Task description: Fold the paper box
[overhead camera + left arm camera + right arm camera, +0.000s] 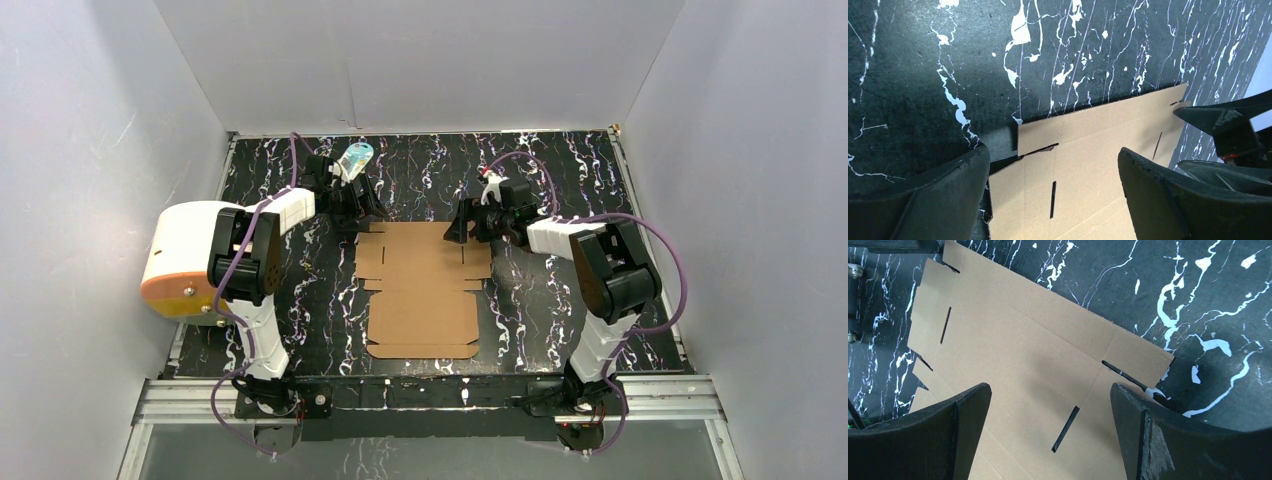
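I read this as the very start of the fold: the paper box (pixel 422 290) lies fully flat in the centre of the overhead frame, a brown die-cut sheet with no flap raised. My left hand (pixel 350 200) sits at the sheet's upper-left corner and my right hand (pixel 475 222) at its upper-right corner, so the far edge lies between them. Both hands are spread wide and carry nothing. In each wrist view the cardboard shows between the fingers, with slots and score lines plain to see. The next move, as I judge it, calls for getting under that far edge or a corner flap and lifting it along its crease. That is awkward, because the sheet lies flat against the counter (pixel 560 180) and a careless push could slide it rather than bend it. One hand may need to pin the middle panel while the other lifts. Around the work, a small teal-white packet (pixel 355 157) lies just beyond the left hand at upper centre, and a white-and-orange cylinder (pixel 185 260) sits at the left edge of the frame — neither is on the cardboard, though the packet is close to the left arm's reach
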Controlling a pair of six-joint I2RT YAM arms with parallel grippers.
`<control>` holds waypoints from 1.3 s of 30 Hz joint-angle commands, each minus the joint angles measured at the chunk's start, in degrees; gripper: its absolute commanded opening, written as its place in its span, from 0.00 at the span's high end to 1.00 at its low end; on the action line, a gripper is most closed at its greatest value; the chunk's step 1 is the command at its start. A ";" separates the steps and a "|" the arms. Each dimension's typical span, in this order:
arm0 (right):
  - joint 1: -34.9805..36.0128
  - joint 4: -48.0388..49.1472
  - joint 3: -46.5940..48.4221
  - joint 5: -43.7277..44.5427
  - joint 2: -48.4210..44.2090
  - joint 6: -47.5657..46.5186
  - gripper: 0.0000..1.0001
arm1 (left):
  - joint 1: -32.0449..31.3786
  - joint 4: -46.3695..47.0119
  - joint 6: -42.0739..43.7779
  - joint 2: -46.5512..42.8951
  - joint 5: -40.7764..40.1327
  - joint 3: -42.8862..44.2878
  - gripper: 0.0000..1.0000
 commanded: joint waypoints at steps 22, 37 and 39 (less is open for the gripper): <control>1.48 6.15 0.31 -0.13 3.92 1.55 0.02 | -0.16 -0.01 -4.03 -2.16 7.69 0.65 0.26; 2.29 6.50 0.66 0.90 4.96 1.58 0.02 | -4.65 -5.47 -1.66 -3.75 0.40 3.52 0.60; 2.49 6.44 0.67 1.15 5.12 1.58 0.03 | -5.56 -6.24 -1.59 -3.83 -1.01 3.91 0.61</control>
